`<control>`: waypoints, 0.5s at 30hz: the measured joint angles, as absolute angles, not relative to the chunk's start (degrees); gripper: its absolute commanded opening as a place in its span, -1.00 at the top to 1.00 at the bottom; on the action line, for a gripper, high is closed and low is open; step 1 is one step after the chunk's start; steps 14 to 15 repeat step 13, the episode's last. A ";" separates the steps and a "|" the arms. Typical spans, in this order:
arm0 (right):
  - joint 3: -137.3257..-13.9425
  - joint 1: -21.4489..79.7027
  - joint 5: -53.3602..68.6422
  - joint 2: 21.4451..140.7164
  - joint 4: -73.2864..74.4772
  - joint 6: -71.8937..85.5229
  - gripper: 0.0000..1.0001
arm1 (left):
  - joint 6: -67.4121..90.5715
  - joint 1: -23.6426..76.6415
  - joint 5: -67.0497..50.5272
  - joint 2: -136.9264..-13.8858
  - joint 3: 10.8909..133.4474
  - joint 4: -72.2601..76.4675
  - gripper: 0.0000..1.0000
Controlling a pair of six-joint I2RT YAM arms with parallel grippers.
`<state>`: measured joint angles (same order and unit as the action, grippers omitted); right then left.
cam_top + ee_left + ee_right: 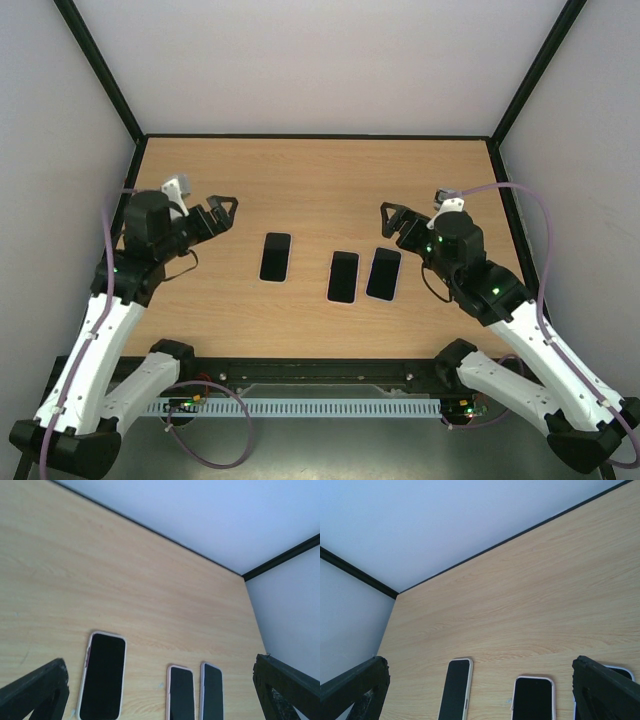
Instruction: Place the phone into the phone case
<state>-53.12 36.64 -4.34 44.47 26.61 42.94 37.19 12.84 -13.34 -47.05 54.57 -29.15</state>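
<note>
A: How are the arms (100,340) finished?
B: White shells (530,335) are fitted between black joints (150,218); the left gripper (222,215) and right gripper (392,222) are moulded black.
A: Cabling?
B: Lilac cables (500,184) are routed outside the table's (320,180) side edges.

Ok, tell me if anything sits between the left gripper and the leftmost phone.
Nothing visible does. The left gripper, open, is left of and slightly behind the leftmost phone, with only bare wooden table between them. The middle phone and rightmost phone lie further right, off that line.
</note>
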 measured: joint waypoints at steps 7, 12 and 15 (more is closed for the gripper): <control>-54.06 36.64 -4.49 42.76 27.46 42.89 -0.95 | 34.41 12.84 -12.84 -44.60 62.19 -32.53 -0.99; -54.06 36.64 -4.45 41.89 27.90 43.16 -0.95 | 34.04 12.84 -13.30 -42.61 62.15 -32.95 -0.99; -54.06 36.64 -4.45 41.76 27.90 43.31 -0.95 | 34.04 12.84 -13.52 -42.50 62.04 -32.91 -0.99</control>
